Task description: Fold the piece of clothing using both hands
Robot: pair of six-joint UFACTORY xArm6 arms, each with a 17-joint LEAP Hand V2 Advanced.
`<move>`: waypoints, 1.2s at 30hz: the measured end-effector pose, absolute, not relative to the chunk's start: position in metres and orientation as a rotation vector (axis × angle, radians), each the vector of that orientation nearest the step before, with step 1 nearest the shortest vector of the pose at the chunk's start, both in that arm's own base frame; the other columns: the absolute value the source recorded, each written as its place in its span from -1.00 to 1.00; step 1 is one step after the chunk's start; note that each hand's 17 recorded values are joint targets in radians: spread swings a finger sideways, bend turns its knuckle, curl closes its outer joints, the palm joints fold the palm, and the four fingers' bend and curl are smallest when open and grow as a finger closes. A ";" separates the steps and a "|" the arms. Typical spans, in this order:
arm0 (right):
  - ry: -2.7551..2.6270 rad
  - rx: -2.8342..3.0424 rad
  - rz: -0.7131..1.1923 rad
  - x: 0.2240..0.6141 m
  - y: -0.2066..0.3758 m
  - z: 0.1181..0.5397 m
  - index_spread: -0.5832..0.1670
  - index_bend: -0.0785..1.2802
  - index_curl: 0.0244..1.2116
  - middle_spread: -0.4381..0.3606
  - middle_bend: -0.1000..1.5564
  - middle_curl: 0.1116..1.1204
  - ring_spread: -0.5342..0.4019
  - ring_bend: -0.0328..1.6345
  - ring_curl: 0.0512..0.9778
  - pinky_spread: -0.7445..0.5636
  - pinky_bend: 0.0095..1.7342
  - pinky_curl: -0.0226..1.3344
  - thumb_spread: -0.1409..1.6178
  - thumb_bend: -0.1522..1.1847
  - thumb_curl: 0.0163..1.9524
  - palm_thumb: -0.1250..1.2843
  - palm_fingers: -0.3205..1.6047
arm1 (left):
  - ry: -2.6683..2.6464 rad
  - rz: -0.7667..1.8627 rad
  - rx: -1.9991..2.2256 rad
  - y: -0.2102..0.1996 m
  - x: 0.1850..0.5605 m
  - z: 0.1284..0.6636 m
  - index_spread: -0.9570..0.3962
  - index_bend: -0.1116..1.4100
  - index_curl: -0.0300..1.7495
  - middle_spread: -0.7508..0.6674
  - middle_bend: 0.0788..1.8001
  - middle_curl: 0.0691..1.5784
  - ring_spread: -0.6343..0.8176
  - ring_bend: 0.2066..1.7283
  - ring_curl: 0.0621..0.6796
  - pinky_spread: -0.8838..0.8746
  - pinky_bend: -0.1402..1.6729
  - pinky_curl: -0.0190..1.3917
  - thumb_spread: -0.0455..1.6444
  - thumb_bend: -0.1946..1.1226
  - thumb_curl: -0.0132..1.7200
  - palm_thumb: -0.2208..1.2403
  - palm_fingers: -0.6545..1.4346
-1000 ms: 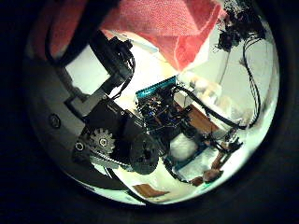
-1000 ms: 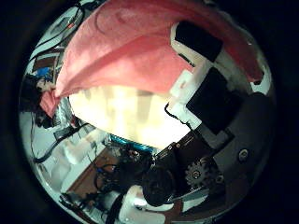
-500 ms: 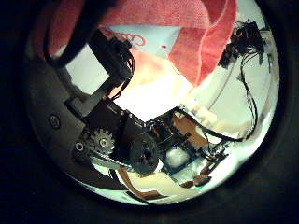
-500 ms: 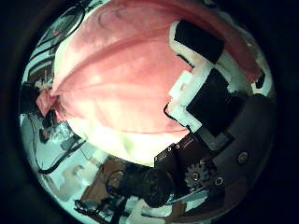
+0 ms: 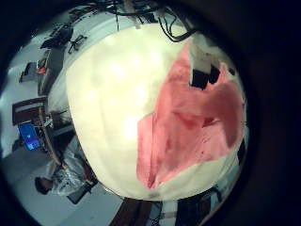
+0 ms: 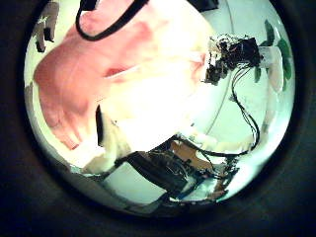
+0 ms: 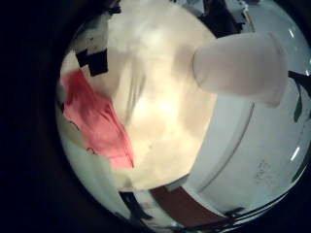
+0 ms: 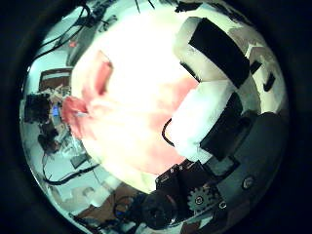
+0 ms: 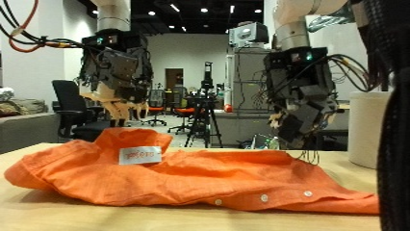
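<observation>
An orange button shirt (image 9: 192, 173) lies crumpled and spread across the table (image 9: 77, 210), its white neck label (image 9: 139, 154) facing up. My left hand (image 9: 118, 91) hangs just above the collar end, fingers relaxed, holding nothing. My right hand (image 9: 301, 106) hangs above the shirt's other end, fingers loose and off the cloth. The left little finger side palm view shows the shirt (image 5: 193, 122) lying on the table. It fills much of the left thumb side palm view (image 6: 118, 84). It lies under a finger (image 8: 210, 107) in the right thumb side palm view (image 8: 127, 117). The right little finger side palm view shows it (image 7: 97, 121) farther off.
A white cylinder (image 9: 371, 130) stands on the table beside my right hand; it also shows in the right little finger side palm view (image 7: 243, 63). Office chairs and stands are behind the table.
The shirt hung across the upper part of both thumb side views before. Now it lies lower with bare table showing around it, and both hands are off it.
</observation>
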State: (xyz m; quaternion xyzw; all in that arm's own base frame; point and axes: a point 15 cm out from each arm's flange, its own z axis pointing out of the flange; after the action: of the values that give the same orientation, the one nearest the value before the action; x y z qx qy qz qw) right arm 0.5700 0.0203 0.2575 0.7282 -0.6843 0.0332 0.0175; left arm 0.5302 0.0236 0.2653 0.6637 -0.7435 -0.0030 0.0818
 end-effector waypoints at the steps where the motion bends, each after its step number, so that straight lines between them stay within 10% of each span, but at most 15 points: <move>1: -2.145 2.262 0.119 0.565 0.015 0.266 -0.50 -0.68 0.01 -0.40 0.28 0.07 -0.45 0.64 0.14 -0.64 0.48 -0.08 0.97 -0.77 -0.70 0.14 0.06 | -2.238 0.030 2.007 0.025 0.532 0.271 0.45 -0.64 -0.26 0.44 -0.81 -0.57 0.27 -0.52 -0.10 0.20 -0.23 -0.39 0.50 -0.75 -0.31 -0.07 -0.53; 7: -2.160 2.292 0.196 0.531 -0.008 0.312 -0.54 -0.51 0.02 -0.48 0.17 0.01 -0.48 0.47 0.01 -0.58 0.27 -0.19 0.97 -0.75 -0.74 0.15 -0.11 | -2.339 0.179 2.093 0.024 0.507 0.306 0.51 -0.65 -0.38 0.53 -0.88 -0.63 0.48 -0.67 -0.29 0.47 -0.37 -0.50 0.50 -0.74 -0.43 -0.11 -0.43; 11: -2.050 2.325 0.128 0.484 -0.020 0.308 -0.60 -0.24 0.08 -0.41 0.06 -0.07 -0.39 0.20 -0.14 -0.25 -0.03 -0.29 0.93 -0.74 -0.74 0.19 -0.47 | -2.365 0.137 2.014 0.005 0.466 0.299 0.52 -0.65 -0.45 0.50 -0.88 -0.65 0.52 -0.69 -0.32 0.52 -0.40 -0.52 0.48 -0.74 -0.48 -0.11 -0.40; 17: -1.822 2.347 -0.001 0.429 -0.043 0.268 -0.48 -0.36 -0.08 -0.35 -0.16 -0.27 -0.05 -0.08 -0.38 0.24 -0.17 -0.42 0.66 -0.83 -0.74 0.03 -0.66 | -2.362 -0.011 1.844 -0.033 0.413 0.260 0.53 -0.65 -0.52 0.49 -0.88 -0.67 0.54 -0.71 -0.35 0.55 -0.43 -0.54 0.47 -0.73 -0.54 -0.10 -0.40; 36: -1.557 2.325 -0.138 0.399 -0.035 0.131 -0.38 -0.60 -0.36 -0.09 -0.48 -0.52 0.27 -0.40 -0.61 0.53 -0.48 -0.59 0.23 -0.81 -0.71 -0.11 -0.53 | -2.309 -0.104 1.798 -0.034 0.379 0.200 0.55 -0.63 -0.59 0.47 -0.88 -0.72 0.56 -0.73 -0.36 0.57 -0.45 -0.55 0.47 -0.73 -0.61 -0.07 -0.38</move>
State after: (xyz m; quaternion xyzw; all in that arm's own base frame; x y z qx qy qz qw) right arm 0.3993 -0.0348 0.1308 0.8179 -0.5478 -0.0486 0.1689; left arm 0.3787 -0.0344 0.2003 0.6104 -0.7841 -0.0352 0.1066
